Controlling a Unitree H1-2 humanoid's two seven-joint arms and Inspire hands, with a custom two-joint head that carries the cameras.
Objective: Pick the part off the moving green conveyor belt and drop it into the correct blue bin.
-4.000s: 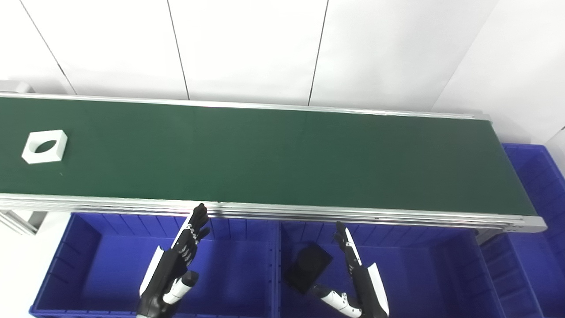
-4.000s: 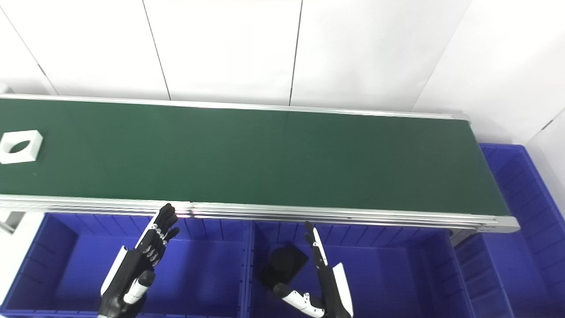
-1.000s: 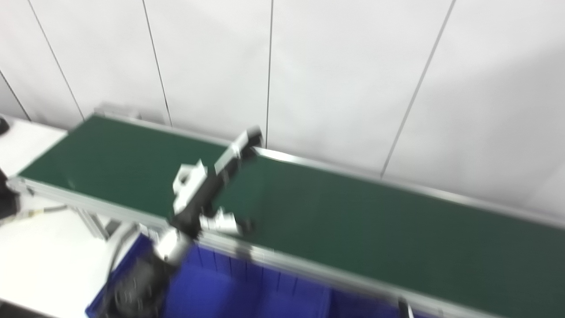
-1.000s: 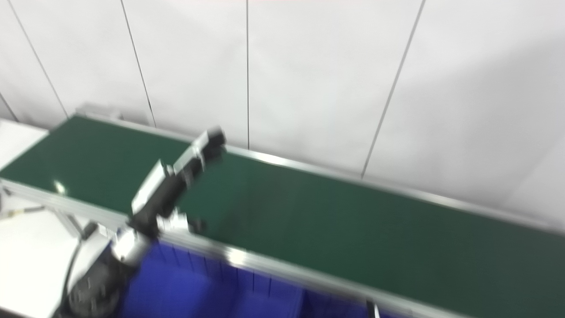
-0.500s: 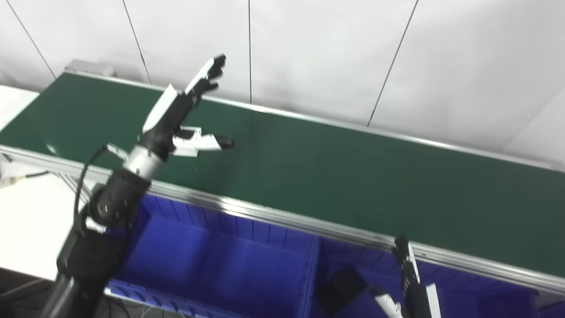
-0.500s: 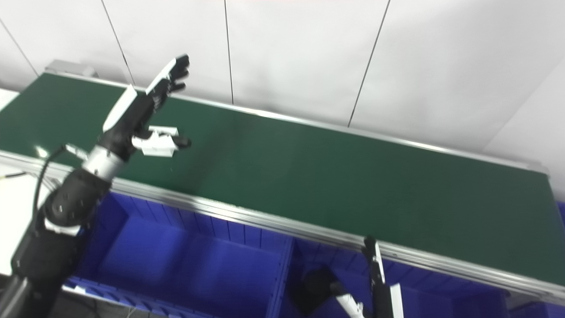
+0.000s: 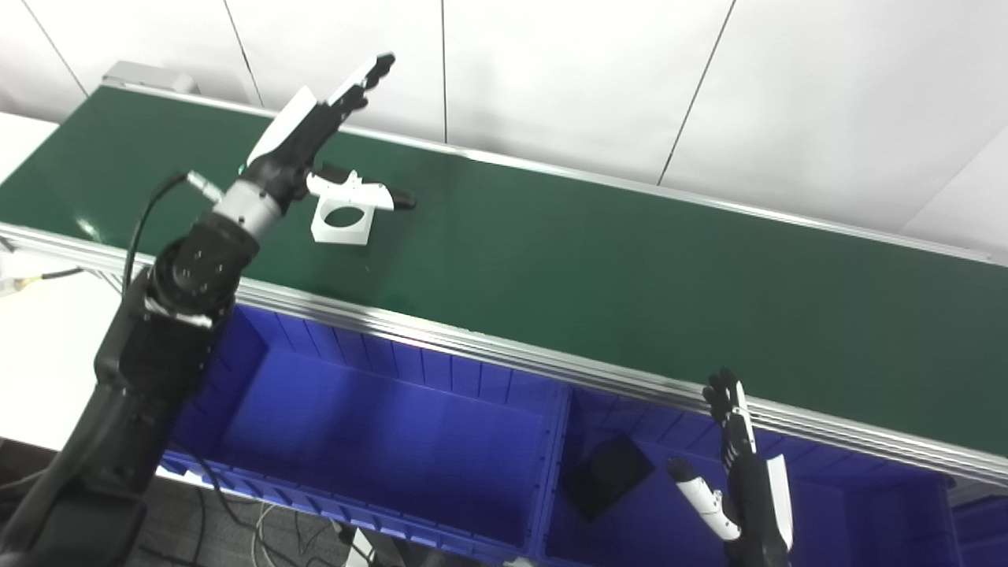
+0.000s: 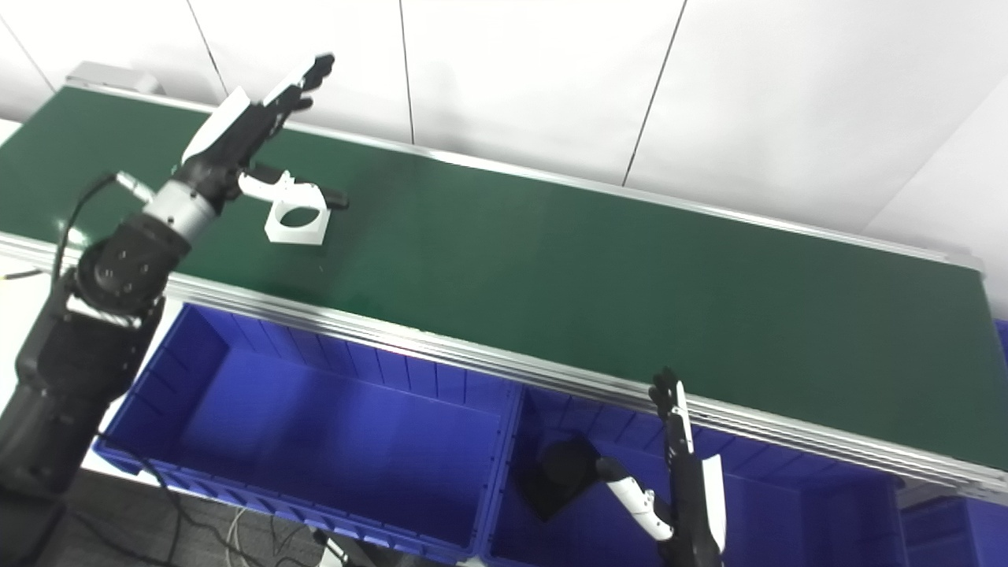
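Observation:
A white square part (image 7: 341, 221) with a round hole lies flat on the green conveyor belt (image 7: 598, 268), near its left end. My left hand (image 7: 315, 142) hovers over it, open, fingers stretched toward the wall and thumb reaching across the part's far edge. I cannot tell whether the thumb touches it. My right hand (image 7: 744, 472) is open, fingers pointing up, low over the right blue bin (image 7: 850, 504) below the belt's near rail.
The left blue bin (image 7: 378, 441) sits under the belt's front edge with nothing visible inside. A black flat part (image 7: 608, 476) lies in the right bin. A white panelled wall stands behind the belt. White table surface lies at the far left.
The camera has turned left and then tilted. My left arm rose from over the bin out above the belt. The white part has travelled right and now shows under the left hand.

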